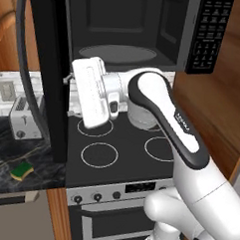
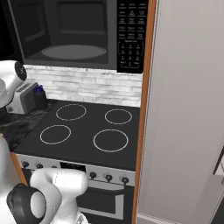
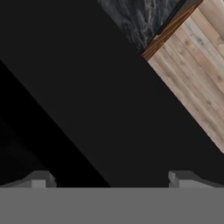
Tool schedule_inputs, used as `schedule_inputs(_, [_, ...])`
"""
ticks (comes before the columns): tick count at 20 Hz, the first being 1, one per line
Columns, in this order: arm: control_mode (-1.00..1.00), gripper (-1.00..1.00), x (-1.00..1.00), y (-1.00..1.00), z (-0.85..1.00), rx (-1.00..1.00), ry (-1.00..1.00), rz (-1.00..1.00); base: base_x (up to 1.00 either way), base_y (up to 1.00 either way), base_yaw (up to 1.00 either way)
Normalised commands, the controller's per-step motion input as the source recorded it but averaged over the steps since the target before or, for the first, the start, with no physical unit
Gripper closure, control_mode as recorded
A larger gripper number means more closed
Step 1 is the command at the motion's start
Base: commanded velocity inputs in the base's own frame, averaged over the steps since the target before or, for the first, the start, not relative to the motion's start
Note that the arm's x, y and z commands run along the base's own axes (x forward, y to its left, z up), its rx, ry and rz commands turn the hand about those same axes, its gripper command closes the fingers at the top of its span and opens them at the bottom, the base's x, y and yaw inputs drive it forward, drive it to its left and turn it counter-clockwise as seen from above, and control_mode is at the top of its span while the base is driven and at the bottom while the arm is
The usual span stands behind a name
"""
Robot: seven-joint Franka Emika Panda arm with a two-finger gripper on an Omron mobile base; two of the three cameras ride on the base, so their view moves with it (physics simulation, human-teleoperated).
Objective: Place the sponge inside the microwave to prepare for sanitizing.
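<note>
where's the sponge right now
In the left base view the sponge lies on the dark marble counter at lower left, in front of the toaster and left of the open microwave door.

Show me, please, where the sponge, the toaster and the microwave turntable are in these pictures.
sponge (image 1: 22, 171): left base view, on its green top layer.
toaster (image 1: 25, 121): left base view, on its front face.
turntable (image 1: 117, 53): left base view, on the middle of the grey disc.

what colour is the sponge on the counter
Green on top over a yellow bottom layer; the sponge shows best in the left base view.
</note>
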Motion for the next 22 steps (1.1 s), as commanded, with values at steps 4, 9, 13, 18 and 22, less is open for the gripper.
schedule_inputs(4, [-1.0,-1.0,0.0,0.89,-0.81,0.0,0.19,0.0,0.0,0.0,0.0])
schedule_inputs(9, [-1.0,-1.0,0.0,0.59,-0.64,0.0,0.12,0.0,0.0,0.0,0.0])
schedule_inputs(13, [-1.0,-1.0,0.01,-0.19,-0.02,0.0,0.0,0.0,0.0,0.0,0.0])
schedule_inputs(18, [-1.0,-1.0,-0.02,-0.54,0.0,0.0,0.0,-0.01,0.0,0.0,0.0])
schedule_inputs(22, [-1.0,-1.0,0.0,-0.18,0.0,0.0,0.0,-0.02,0.0,0.0,0.0])
